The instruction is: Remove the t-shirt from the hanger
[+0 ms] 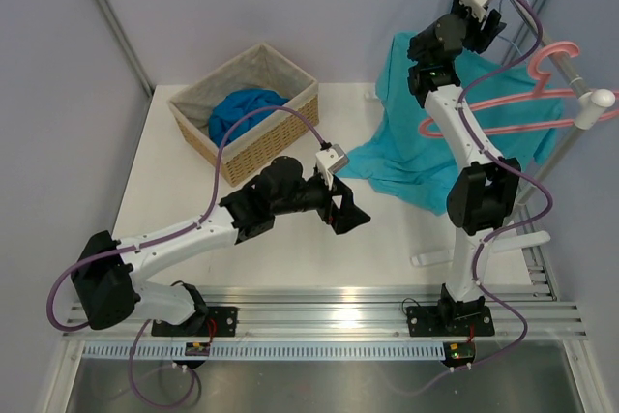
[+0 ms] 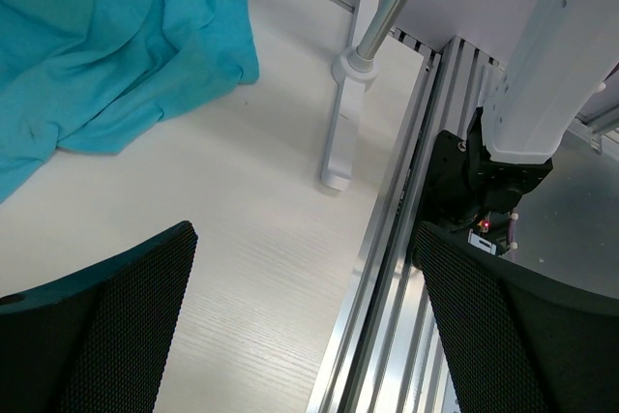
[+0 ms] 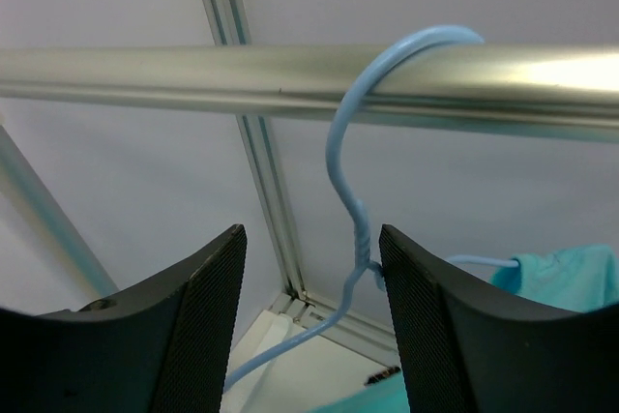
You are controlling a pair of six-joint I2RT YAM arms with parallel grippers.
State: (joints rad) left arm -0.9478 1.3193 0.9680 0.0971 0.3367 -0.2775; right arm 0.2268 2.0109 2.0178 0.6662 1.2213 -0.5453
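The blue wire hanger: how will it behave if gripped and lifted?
Probably light and springy: the hanger is thin wire with a twisted neck. Its hook just rests over the rail, so a push would likely swing or slide it. The t-shirt hanging on it probably adds floppy drag.

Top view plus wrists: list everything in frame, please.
t-shirt: one, teal, hanging at rack, hem on table
hanger: one, light-blue wire, hooked over rail
pink hanger: one, pink, at rack, right side
rail: one, silver, back right
basket: one, tan wicker, table back left
cloth: one, royal blue, in basket
table: one, white
left gripper: one, black, open above table
right gripper: one, black, open around hanger neck
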